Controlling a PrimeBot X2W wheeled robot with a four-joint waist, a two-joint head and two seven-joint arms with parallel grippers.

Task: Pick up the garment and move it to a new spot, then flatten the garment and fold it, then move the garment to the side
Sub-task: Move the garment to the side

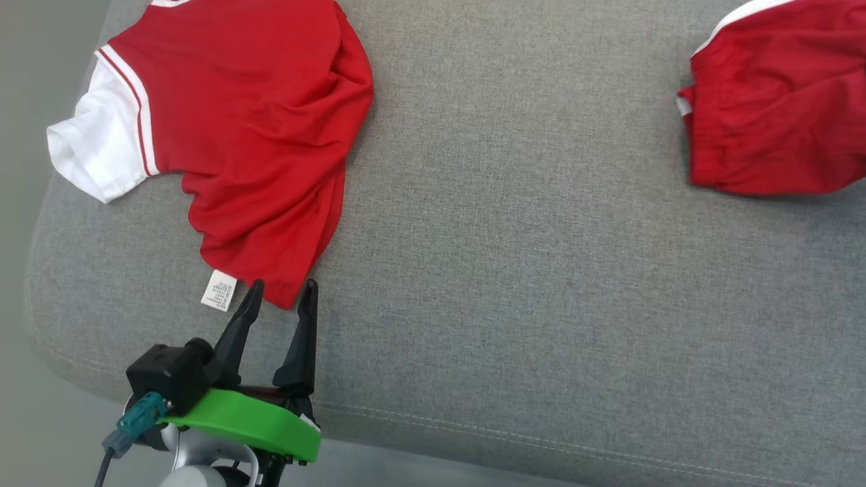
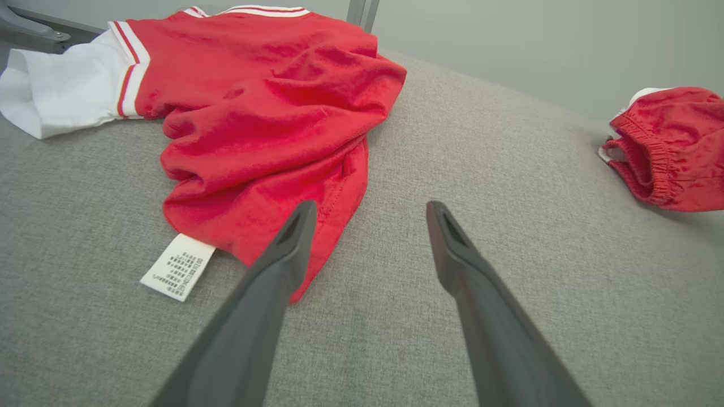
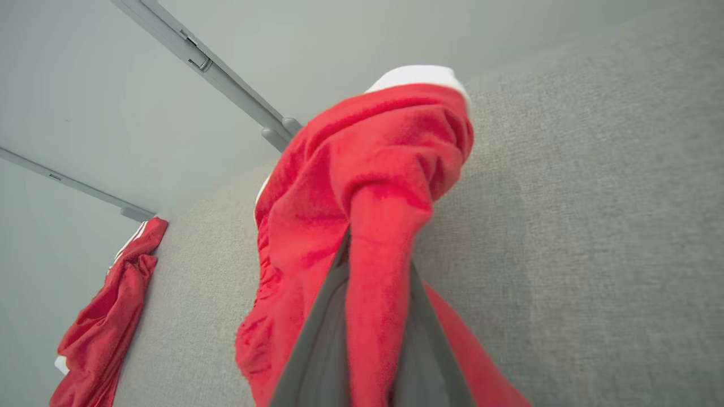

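While I watch through the head camera, my left gripper [image 1: 284, 287] hovers near the front left edge of the grey cushion [image 1: 507, 237], its two dark fingers spread apart. The tips sit just beside the hem corner of a rumpled red shirt [image 1: 250, 135] with a white sleeve, on the cushion's far left. A white care label [image 1: 218, 291] pokes out at the hem. My right gripper [image 3: 376, 271] is clamped on bunched red shorts [image 3: 367, 169] at the cushion's far right.
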